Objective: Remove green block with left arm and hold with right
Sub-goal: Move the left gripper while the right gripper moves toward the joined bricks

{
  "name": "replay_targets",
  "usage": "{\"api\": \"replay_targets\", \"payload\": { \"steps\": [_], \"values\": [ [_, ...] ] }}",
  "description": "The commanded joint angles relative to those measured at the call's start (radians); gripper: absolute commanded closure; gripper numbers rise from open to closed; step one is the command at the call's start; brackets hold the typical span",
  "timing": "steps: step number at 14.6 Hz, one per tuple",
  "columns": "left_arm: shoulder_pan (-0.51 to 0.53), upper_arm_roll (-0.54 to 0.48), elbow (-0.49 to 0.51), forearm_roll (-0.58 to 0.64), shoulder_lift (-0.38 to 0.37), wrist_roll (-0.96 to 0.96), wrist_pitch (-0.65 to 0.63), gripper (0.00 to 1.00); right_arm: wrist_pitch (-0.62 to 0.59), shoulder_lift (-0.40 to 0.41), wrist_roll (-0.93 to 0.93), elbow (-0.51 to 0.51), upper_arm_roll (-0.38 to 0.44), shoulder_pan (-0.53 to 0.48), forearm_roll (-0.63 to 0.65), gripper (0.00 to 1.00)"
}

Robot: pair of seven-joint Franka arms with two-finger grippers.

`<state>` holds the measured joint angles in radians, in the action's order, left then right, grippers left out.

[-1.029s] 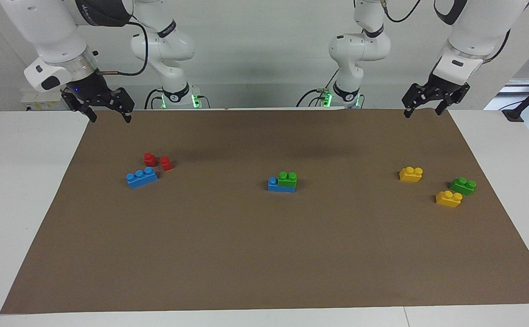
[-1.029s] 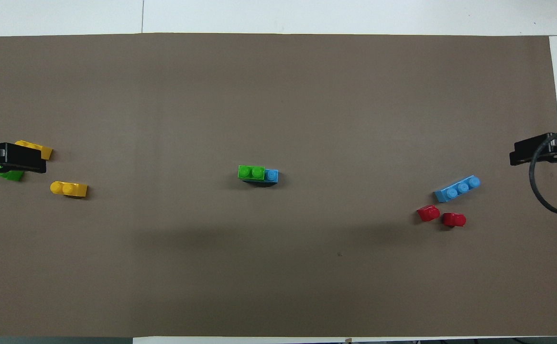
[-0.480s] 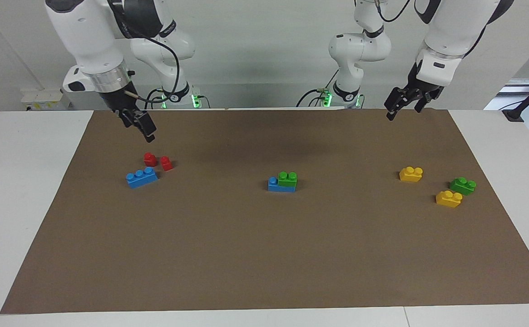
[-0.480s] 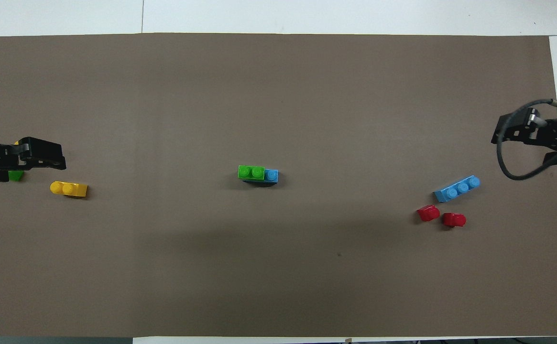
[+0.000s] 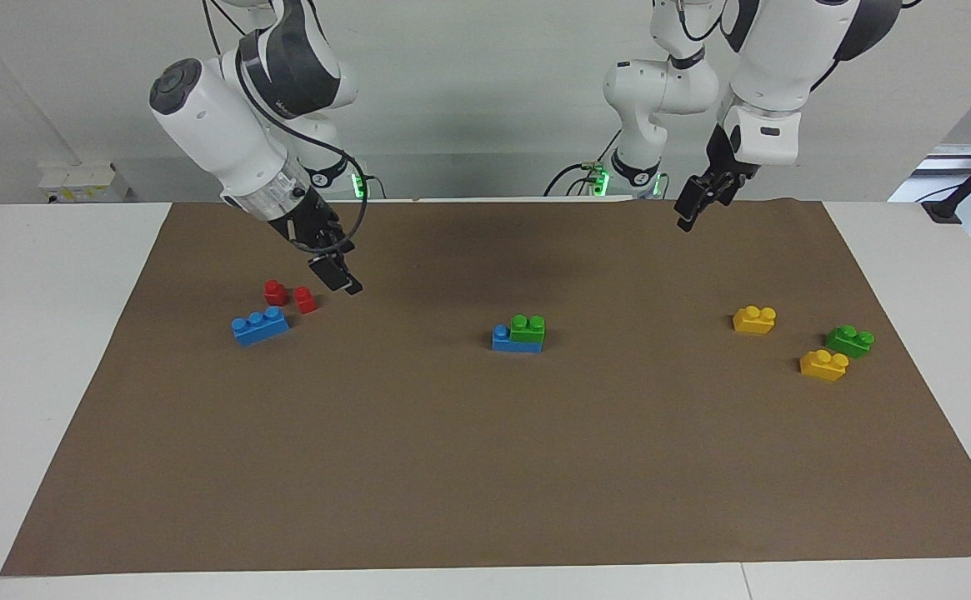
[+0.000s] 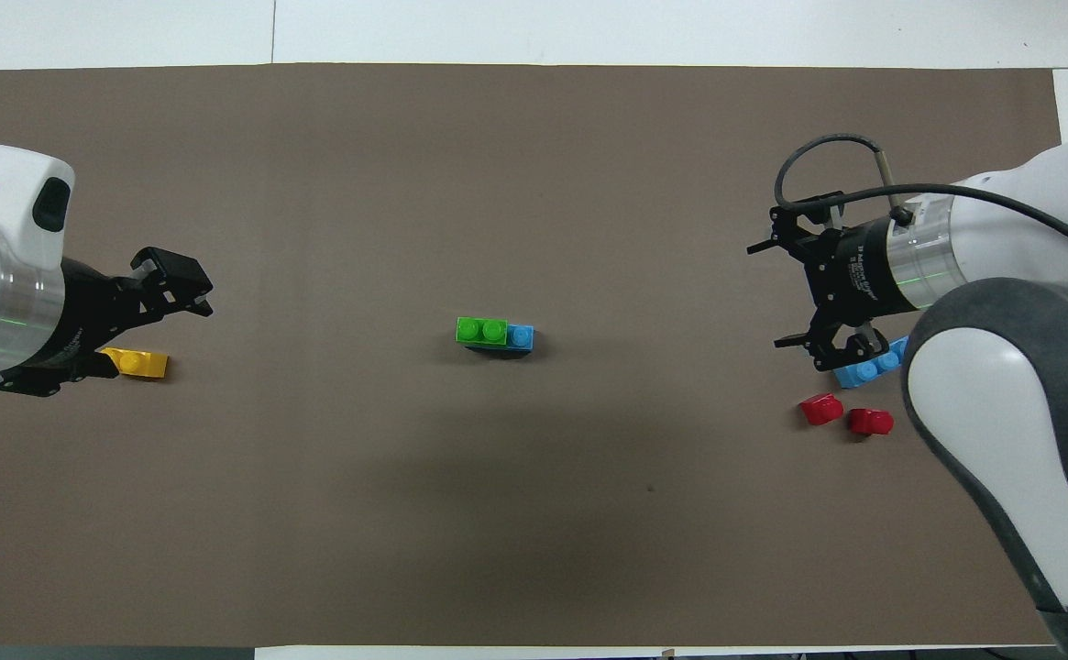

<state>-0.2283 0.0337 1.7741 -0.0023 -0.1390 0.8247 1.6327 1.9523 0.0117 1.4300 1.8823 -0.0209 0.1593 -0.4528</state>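
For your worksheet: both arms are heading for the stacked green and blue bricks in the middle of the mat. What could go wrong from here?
1. A second green brick lies by the yellow bricks at the left arm's end; the left gripper might choose it over the green block.
2. If the right gripper fails to pin the blue brick, both could lift together.

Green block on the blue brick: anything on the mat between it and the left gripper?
Nothing: in the facing view only bare brown mat separates the green block from the raised left gripper.
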Motion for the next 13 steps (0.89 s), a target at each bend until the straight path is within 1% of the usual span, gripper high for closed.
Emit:
{"api": "replay_targets", "payload": {
  "steps": [1, 3, 4, 6, 8, 9, 11, 13],
  "values": [
    [-0.048, -0.009, 0.119, -0.015, -0.073, 0.146, 0.081, 0.00, 0.098, 0.030, 0.116, 0.043, 0.002, 0.047, -0.099, 0.05],
    [-0.072, -0.008, 0.146, -0.016, -0.079, 0.273, 0.121, 0.00, 0.207, 0.047, 0.180, 0.084, 0.002, 0.089, -0.160, 0.05],
    [-0.082, -0.009, 0.146, -0.040, -0.073, 0.351, 0.130, 0.00, 0.242, 0.062, 0.191, 0.092, 0.002, 0.110, -0.188, 0.05],
    [-0.085, -0.009, 0.153, -0.070, -0.056, 0.514, 0.166, 0.00, 0.286, 0.099, 0.193, 0.095, 0.002, 0.149, -0.208, 0.05],
    [-0.118, -0.009, 0.162, -0.071, -0.039, 0.669, 0.217, 0.00, 0.333, 0.123, 0.193, 0.112, 0.002, 0.177, -0.236, 0.05],
    [-0.126, -0.009, 0.165, -0.071, -0.027, 0.729, 0.239, 0.00, 0.355, 0.134, 0.191, 0.119, 0.002, 0.187, -0.248, 0.05],
    [-0.150, -0.009, 0.165, -0.071, -0.002, 0.841, 0.289, 0.00, 0.416, 0.157, 0.193, 0.147, 0.002, 0.245, -0.254, 0.05],
    [-0.183, -0.009, 0.162, -0.070, 0.042, 0.940, 0.334, 0.00, 0.436, 0.188, 0.190, 0.155, 0.002, 0.276, -0.273, 0.05]
  ]
}}
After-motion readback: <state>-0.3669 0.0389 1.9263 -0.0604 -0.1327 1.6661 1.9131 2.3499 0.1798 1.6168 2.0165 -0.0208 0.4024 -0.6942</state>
